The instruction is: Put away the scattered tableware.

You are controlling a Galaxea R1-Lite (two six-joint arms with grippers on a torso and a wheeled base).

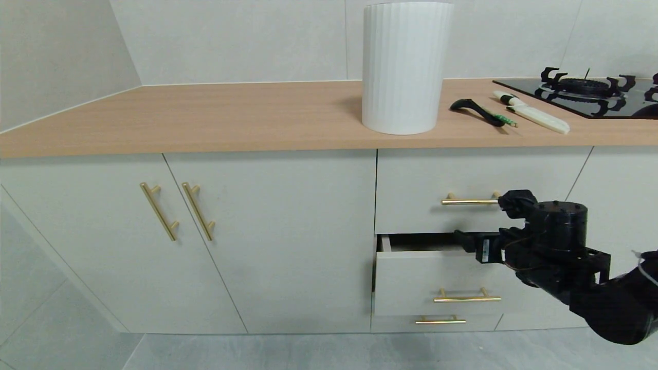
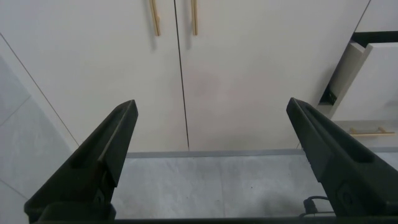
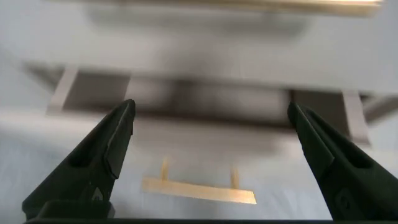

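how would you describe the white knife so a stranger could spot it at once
On the wooden countertop, look between the tall white ribbed container and the black hob. Two utensils lie there side by side. The knife is the one nearer the hob: long and white with a black band, unlike the shorter black-handled tool with green at its tip.
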